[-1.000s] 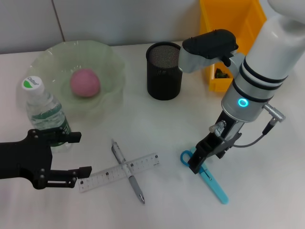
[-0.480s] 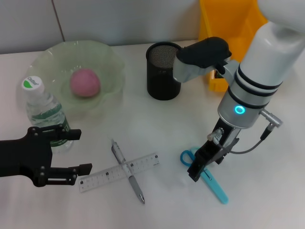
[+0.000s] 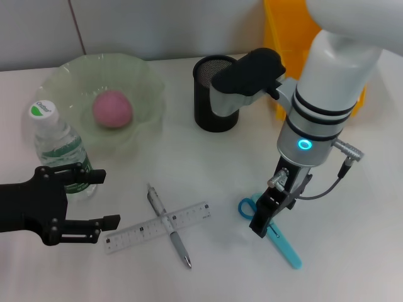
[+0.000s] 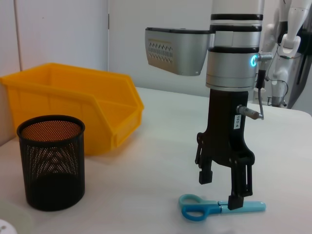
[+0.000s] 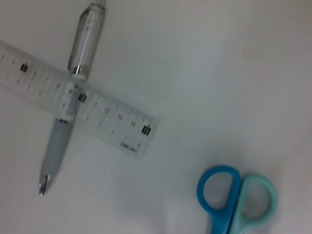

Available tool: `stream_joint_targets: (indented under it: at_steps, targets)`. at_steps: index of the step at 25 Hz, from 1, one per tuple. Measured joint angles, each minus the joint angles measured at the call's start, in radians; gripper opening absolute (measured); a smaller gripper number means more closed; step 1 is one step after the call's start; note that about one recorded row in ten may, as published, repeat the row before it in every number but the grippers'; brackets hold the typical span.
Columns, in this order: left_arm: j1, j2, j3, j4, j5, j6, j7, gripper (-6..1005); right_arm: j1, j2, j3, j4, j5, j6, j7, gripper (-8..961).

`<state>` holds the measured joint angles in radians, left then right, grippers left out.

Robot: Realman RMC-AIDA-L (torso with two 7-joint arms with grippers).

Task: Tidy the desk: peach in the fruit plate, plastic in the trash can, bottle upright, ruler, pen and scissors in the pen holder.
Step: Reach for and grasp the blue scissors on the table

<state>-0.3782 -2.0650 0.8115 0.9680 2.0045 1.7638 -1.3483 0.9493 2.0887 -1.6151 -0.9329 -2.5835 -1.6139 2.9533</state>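
Note:
The scissors (image 3: 281,239) lie flat on the table at the right, blue handles (image 5: 236,195) toward the ruler. My right gripper (image 3: 263,219) points down over them and is open; in the left wrist view (image 4: 220,187) one fingertip (image 4: 236,201) stands at the blades just behind the handles, the other a little above the table. The ruler (image 3: 157,227) lies across the pen (image 3: 179,245). The peach (image 3: 113,109) rests in the fruit plate (image 3: 148,77). Upright at the left stands the bottle (image 3: 58,143), with my open left gripper (image 3: 102,200) just in front of it. The plastic is hidden.
The black mesh pen holder (image 3: 206,99) stands at the back centre, partly behind my right arm's wrist housing (image 3: 242,78). The yellow trash can (image 3: 291,38) sits behind that arm at the back right. In the left wrist view the holder (image 4: 51,168) stands beside the trash can (image 4: 73,105).
My right arm has shifted a little to the left over the scissors, and its wrist housing has swung in front of the pen holder. The left arm has barely moved.

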Motion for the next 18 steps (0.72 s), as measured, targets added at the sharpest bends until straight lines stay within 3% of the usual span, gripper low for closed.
stream_joint_targets:
  at_steps: [18]
  targets:
    - [-0.002, 0.000, 0.000, 0.000, 0.000, -0.001, 0.002, 838, 0.011, 0.004, -0.057, 0.029, 0.009, 0.028, 0.002, 821]
